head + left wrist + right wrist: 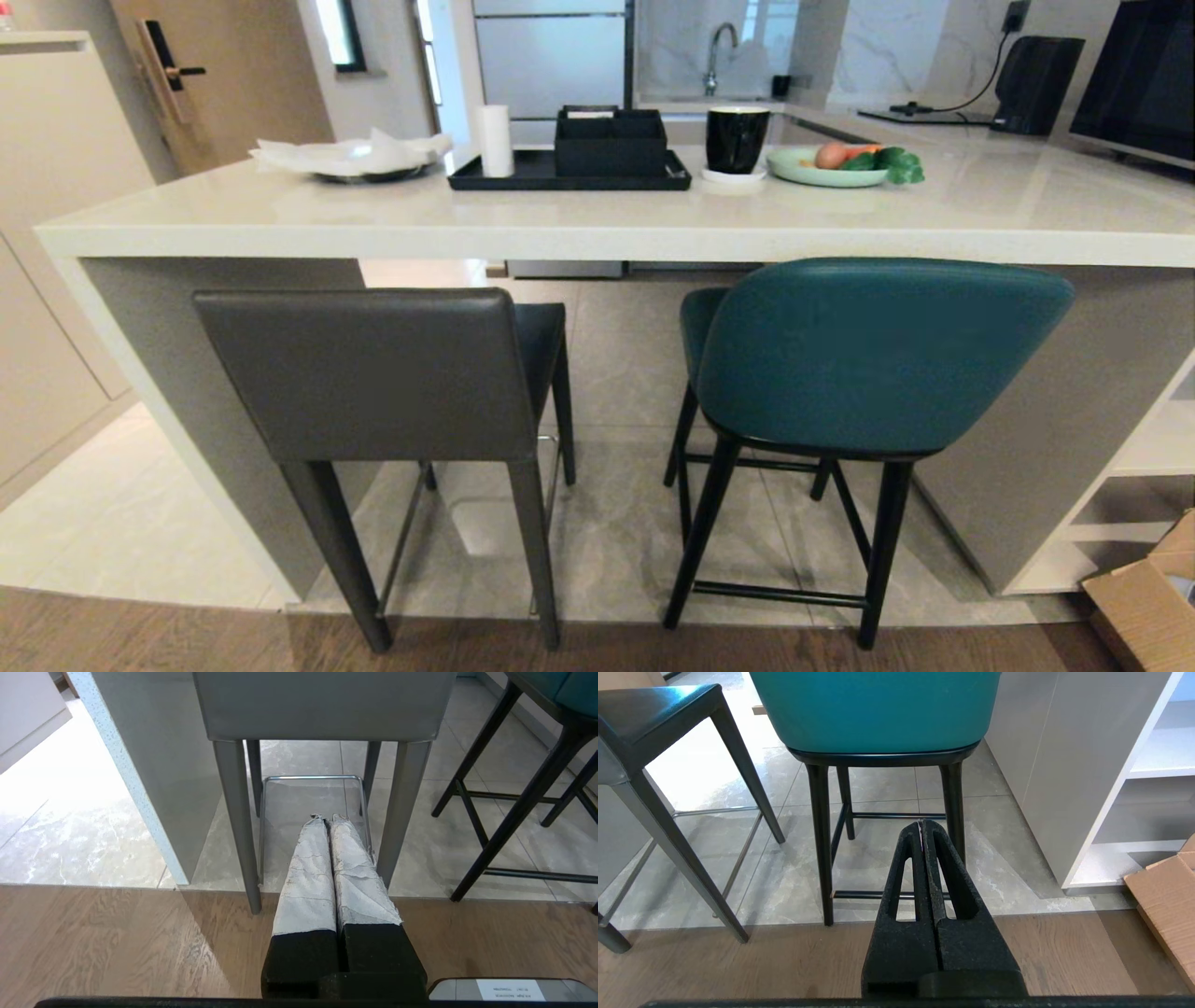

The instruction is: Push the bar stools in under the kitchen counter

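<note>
Stools, grey stool point(373, 373) and teal stool point(868, 359), stand with backs outside the desk point(597, 229) edge, neither pushed in, as left pincer point(329, 820) and right pincer point(922, 823) hang closed, empty, behind them.

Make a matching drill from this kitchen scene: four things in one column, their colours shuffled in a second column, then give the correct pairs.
Column one:
1. boxy stool
2. curved-back stool
3. mug on the counter
4. plate holding vegetables

Column two:
A. teal
B. pale green
C. dark grey
D. black

Pairs: 1-C, 2-A, 3-D, 4-B
</note>
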Motion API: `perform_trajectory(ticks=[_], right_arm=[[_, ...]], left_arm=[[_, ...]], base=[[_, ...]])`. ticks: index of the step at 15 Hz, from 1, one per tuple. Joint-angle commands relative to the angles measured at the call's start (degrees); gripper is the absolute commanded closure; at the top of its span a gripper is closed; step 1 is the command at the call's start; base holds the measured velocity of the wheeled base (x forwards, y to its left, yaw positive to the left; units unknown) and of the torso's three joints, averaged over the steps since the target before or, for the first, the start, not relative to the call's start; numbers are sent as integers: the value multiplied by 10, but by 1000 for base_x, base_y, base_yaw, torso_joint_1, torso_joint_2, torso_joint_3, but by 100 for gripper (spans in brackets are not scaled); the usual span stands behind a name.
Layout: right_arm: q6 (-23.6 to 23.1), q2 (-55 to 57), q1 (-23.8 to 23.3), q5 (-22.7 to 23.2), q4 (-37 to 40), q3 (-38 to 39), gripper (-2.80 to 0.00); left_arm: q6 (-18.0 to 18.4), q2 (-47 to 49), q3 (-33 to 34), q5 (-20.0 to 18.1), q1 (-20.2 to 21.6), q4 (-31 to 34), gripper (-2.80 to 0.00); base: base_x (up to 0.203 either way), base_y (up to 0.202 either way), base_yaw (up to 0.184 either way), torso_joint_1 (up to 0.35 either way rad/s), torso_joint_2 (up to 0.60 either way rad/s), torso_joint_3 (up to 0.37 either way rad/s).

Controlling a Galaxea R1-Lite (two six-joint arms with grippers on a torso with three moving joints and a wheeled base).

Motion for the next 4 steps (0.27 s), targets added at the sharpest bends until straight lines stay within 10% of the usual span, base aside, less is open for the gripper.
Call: perform_trajectory(ticks=[1, 4], right_arm=[[0, 0, 0, 0, -1, 0, 0], [0, 0, 0, 0, 0, 0, 0]], left_arm=[[0, 1, 0, 0, 0, 0, 0], [0, 1, 0, 0, 0, 0, 0]], base=[[0, 0, 0, 0, 0, 0], [0, 0, 0, 0, 0, 0]])
